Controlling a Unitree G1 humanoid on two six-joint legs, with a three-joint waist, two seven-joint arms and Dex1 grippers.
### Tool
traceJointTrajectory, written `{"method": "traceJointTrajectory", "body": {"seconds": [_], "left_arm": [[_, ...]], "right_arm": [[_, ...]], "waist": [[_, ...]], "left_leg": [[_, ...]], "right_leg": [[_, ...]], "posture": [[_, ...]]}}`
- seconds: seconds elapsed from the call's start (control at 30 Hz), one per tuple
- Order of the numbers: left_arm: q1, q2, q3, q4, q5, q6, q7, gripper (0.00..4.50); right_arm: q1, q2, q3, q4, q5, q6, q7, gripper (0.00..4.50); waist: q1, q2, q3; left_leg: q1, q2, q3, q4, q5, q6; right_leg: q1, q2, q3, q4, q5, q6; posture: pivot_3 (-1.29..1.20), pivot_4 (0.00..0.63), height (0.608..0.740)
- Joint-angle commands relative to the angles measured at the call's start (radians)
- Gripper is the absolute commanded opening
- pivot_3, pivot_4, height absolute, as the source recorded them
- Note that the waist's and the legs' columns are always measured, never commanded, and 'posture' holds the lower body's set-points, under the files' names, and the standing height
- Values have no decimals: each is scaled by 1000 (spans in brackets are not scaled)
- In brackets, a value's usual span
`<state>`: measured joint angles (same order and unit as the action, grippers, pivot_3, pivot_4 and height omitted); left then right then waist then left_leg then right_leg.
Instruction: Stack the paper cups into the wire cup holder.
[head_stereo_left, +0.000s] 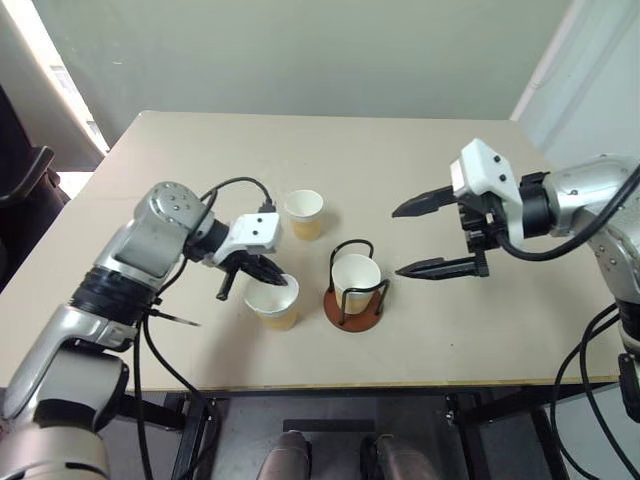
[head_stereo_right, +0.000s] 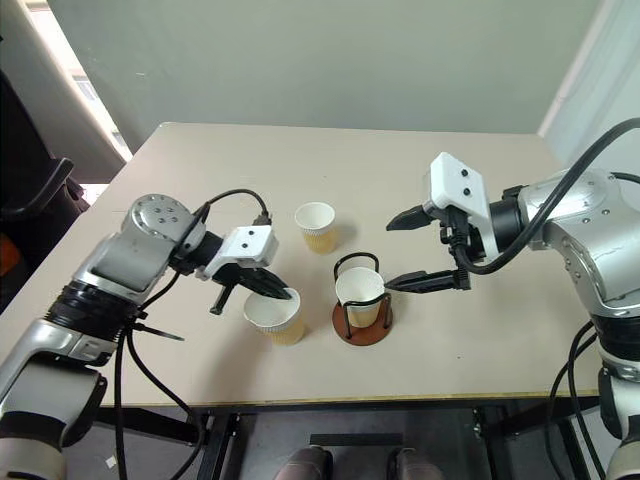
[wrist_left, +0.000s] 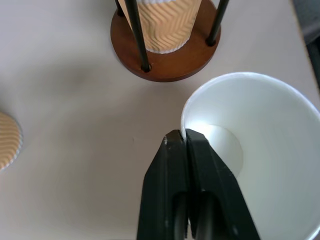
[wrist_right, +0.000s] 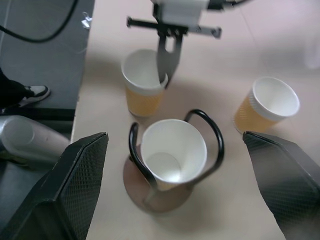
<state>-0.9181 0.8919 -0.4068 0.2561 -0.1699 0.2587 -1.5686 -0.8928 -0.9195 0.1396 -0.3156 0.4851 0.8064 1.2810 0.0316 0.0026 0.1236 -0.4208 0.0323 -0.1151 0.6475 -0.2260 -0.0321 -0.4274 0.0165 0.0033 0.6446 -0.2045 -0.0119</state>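
Cups sitting around the wire cup holder (head_stereo_left: 355, 292) on the tabletop (head_stereo_left: 420, 160)

Left gripper (wrist_left: 186, 142) is pinching the near paper cup's (head_stereo_left: 273, 302) rim; right gripper (head_stereo_left: 420, 238) is hovering wide open, empty; one cup (head_stereo_left: 356, 275) is sitting inside the holder, another (head_stereo_left: 304, 213) standing behind.

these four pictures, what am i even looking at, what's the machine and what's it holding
It is a two-armed robot at a table, seen at one moment by four cameras. The two wider pictures come from a pair of cameras on its head, looking down over its arms. The other two come from cameras on its wrists, looking along the black fingers.

On the table are three paper cups. One cup already sits in a small wire holder with a brown round base. A second cup stands alone farther back.

The left hand is shut on the rim of the third cup, one finger inside and one outside. That cup stands beside the holder.

The right hand is open, holds nothing and hovers to the right of the holder.
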Motion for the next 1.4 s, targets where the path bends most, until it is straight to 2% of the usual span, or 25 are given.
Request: {"method": "traceJointTrajectory", "body": {"seconds": [0.03, 0.2, 0.37, 0.47, 0.6, 0.73, 0.93, 1.27, 1.4], "left_arm": [[-101, 39, 68, -20, -118, 20, -46, 53], [-301, 14, 170, 106, -251, 40, -46, 53], [-436, -103, 129, 130, -386, 42, -46, 53], [-477, -187, 25, 184, -351, -27, -46, 53], [-508, -254, -109, 255, -272, -127, -46, 53], [-538, -324, -144, 368, -201, -210, -46, 53], [-525, -322, -183, 352, -256, -248, -46, 53], [-511, -277, -262, 313, -301, -275, -46, 53], [-501, -299, -267, 325, -273, -286, -46, 53]], "right_arm": [[-9, -54, -75, -12, 44, -20, 49, 4500], [69, -108, -221, -1, 153, -27, 103, 4500], [132, -129, -294, -16, 192, -31, 77, 4500], [133, -130, -290, -18, 181, -38, 47, 4500], [154, -141, -299, -48, 191, -28, 14, 4500], [232, -180, -356, -117, 225, 18, -29, 4500], [267, -184, -391, -157, 267, 50, -101, 4500], [315, -190, -402, -189, 310, 56, -157, 4500], [311, -192, -388, -183, 307, 47, -168, 4500]], "waist": [[4, 0, 0], [10, 0, 0], [14, 0, 0], [14, 0, 0], [12, 0, 0], [14, 0, 1], [14, 0, 0], [16, 0, 0], [19, 0, 0]], "left_leg": [[-1, 0, 0, 0, 0, 0], [-3, 0, 1, 1, 0, 1], [-2, -1, 4, 1, 0, 2], [-2, -1, 7, 5, 0, 3], [-3, -1, 10, 15, -4, 9], [-5, -2, 13, 19, -7, 14], [-5, -4, 21, 22, -10, 16], [-9, -4, 23, 35, -18, 18], [-9, -5, 24, 35, -19, 20]], "right_leg": [[0, 0, 0, 0, 0, 0], [-1, 0, 0, -2, 0, 1], [2, -2, 2, -2, -2, 5], [3, -2, 3, -2, -1, 8], [4, -2, 7, -1, -1, 14], [4, -2, 12, -3, 0, 20], [4, -1, 24, -3, -2, 27], [4, -2, 26, -3, -5, 33], [4, -2, 27, -3, -5, 33]], "posture": [[0, 150, 740], [0, 150, 740], [0, 150, 740], [0, 150, 740], [0, 150, 740], [0, 150, 740], [0, 150, 740], [0, 150, 740], [0, 150, 740]]}}
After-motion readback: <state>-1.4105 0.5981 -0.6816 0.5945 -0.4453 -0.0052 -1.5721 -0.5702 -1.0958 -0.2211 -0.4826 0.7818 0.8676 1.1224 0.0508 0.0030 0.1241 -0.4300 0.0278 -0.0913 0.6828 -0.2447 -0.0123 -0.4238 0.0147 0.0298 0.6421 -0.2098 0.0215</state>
